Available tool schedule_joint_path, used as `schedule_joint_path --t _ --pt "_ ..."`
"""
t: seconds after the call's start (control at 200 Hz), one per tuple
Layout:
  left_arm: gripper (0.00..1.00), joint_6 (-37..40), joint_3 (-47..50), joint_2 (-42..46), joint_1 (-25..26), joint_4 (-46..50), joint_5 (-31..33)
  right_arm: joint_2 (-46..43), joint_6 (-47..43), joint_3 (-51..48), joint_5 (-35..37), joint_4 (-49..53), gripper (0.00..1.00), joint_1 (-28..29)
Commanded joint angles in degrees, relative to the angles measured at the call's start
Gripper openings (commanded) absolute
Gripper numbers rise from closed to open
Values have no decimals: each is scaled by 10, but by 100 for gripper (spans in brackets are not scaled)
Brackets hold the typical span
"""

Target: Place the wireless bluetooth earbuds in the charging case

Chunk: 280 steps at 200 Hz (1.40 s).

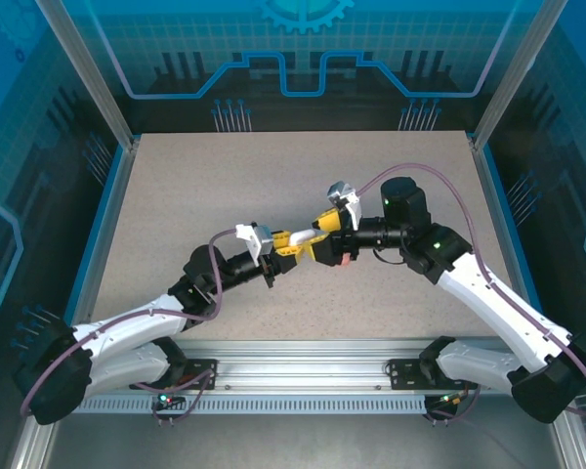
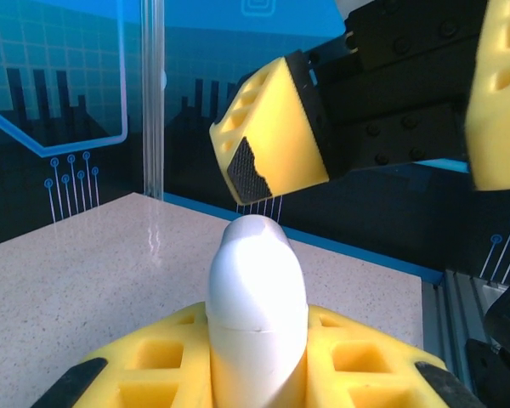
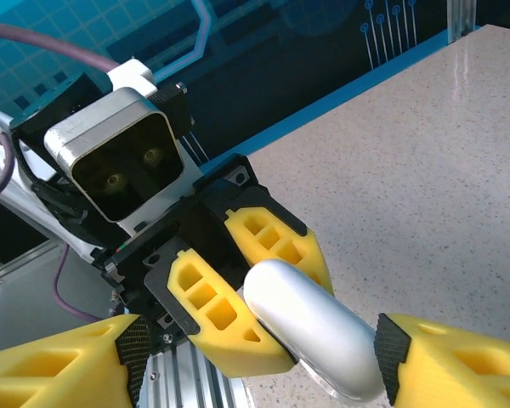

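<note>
From above, you see both arms meeting over the middle of the worktop [image 1: 225, 176], well away from every edge, with the left jaws and right jaws tip to tip.

On your left wrist view, the left jaws are clamped tight on the white charging case [image 2: 257, 297]. It stands up between them, with its rounded end just under one yellow finger [image 2: 272, 136] of the right jaws.

On your right wrist view, the right jaws stand wide apart and grip nothing. The case's end lies between them.

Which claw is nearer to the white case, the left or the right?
Left. The left claw is shut on the white case; the right claw is open, its fingers flanking the case's free end, contact unclear.
</note>
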State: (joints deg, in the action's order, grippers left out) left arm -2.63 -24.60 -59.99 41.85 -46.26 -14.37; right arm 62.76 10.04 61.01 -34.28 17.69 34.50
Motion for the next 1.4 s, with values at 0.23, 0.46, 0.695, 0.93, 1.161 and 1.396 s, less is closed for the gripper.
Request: schedule_joint_path --t 0.23,0.46,0.695,0.93,1.161,1.396 --pt "0 61 -4 70 2 77 -18 -18 -243 17 0 159 86 -17" --pt "0 89 -4 110 2 116 -49 -18 -386 10 -44 139 86 -9" --pt "0 79 -5 108 2 107 -68 24 -423 48 -34 142 78 27" --pt "0 75 -7 106 2 106 -69 50 -410 60 -45 141 60 29" --pt "0 73 -9 103 2 108 -62 62 -395 69 -59 133 51 36" --pt "0 73 -11 98 2 110 -51 70 -368 68 -59 135 33 37"
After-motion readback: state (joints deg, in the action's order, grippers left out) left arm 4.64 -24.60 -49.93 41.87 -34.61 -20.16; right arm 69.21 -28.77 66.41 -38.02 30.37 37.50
